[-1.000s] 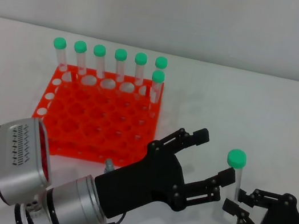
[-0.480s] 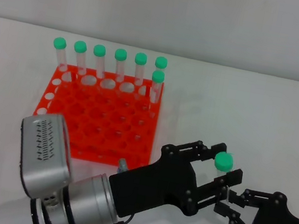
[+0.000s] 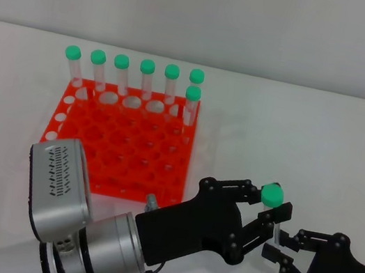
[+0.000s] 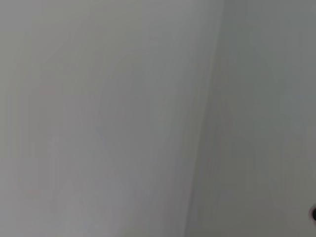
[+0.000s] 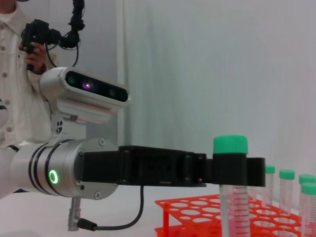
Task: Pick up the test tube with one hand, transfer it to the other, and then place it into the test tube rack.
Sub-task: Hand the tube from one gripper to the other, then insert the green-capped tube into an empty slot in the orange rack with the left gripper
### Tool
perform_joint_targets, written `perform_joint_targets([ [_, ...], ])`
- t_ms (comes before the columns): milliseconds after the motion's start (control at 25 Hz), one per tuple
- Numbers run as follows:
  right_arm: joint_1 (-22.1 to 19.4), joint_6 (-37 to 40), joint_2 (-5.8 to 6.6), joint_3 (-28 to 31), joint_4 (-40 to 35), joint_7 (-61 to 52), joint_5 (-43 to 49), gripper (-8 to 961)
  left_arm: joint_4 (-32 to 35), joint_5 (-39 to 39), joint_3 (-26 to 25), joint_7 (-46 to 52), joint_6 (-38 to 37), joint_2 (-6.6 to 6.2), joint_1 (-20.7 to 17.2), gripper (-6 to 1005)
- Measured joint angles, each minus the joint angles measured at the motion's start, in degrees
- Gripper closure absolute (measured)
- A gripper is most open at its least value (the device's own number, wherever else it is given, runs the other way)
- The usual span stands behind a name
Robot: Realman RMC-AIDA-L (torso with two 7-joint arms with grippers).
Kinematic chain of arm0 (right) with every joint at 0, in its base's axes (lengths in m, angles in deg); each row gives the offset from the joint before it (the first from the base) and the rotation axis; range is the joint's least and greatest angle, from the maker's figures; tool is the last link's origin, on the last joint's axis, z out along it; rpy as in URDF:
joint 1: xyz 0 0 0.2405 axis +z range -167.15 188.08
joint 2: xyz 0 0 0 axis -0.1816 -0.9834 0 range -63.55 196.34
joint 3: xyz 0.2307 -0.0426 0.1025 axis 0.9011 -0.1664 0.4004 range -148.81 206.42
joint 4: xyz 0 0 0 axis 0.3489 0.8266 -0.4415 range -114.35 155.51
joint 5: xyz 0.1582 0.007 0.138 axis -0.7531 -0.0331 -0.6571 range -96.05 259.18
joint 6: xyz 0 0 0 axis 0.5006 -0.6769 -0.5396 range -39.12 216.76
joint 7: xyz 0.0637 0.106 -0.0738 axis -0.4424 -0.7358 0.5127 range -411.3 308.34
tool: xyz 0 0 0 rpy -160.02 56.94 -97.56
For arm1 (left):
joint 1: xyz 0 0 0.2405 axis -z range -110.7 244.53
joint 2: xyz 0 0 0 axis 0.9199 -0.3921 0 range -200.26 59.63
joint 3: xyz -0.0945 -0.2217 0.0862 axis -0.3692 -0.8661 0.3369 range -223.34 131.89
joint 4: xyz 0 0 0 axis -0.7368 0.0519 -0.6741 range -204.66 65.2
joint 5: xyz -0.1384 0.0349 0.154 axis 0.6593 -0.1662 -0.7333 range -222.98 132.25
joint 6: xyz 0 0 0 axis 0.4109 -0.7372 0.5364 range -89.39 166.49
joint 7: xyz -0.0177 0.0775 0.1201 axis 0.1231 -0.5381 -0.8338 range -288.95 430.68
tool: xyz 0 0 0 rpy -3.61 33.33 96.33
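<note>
The test tube [image 3: 277,229] with its green cap [image 3: 272,194] stands upright in the air, right of the orange-red rack [image 3: 124,147]. My right gripper [image 3: 277,244], black, at the lower right, is shut on the tube's lower part. My left gripper [image 3: 268,204], on the silver-white arm, reaches in from the left and its fingers are closing around the tube just under the cap. The right wrist view shows the tube [image 5: 231,202] with a black left finger [image 5: 249,170] across it under the cap. The left wrist view shows only a blank grey surface.
Several green-capped tubes [image 3: 145,77] stand in the rack's back row, with one more [image 3: 190,106] just in front at the right corner. The rack [image 5: 197,217] and some tubes [image 5: 286,190] show in the right wrist view. A person [image 5: 19,74] stands behind the left arm.
My left gripper has moved right to the tube and its fingers are closing around it under the cap. The tube has come lower and slightly left. The right gripper still holds it.
</note>
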Motion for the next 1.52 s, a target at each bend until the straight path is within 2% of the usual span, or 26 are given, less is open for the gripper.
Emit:
perform_joint_targets([
  [160, 0.0, 0.11, 0.03, -0.01, 0.03, 0.0, -0.12, 717, 0.01, -0.35, 0.04, -0.19, 0.0, 0.01, 0.01, 625],
  [280, 0.0, 0.11, 0.09, 0.04, 0.05, 0.17, -0.13, 715, 0.01, -0.46, -0.02, -0.2, 0.0, 0.01, 0.01, 793],
  [1000, -0.29, 0.61, 0.3, 1.2, 0.31, 0.16, -0.3, 705, 0.0, -0.2, -0.82, -0.69, 1.73, 0.01, -0.7, 793],
  [1200, -1.57, 3.89, 0.41, 5.58, 0.72, 0.11, -0.47, 504, 0.58, 0.08, -4.68, -4.44, 6.04, -0.07, -3.77, 793],
  [1520, -6.03, 9.73, 0.46, 19.96, 0.84, 0.41, -0.49, 275, 3.56, 3.46, -14.89, -13.48, 15.77, 0.15, -12.93, 794],
])
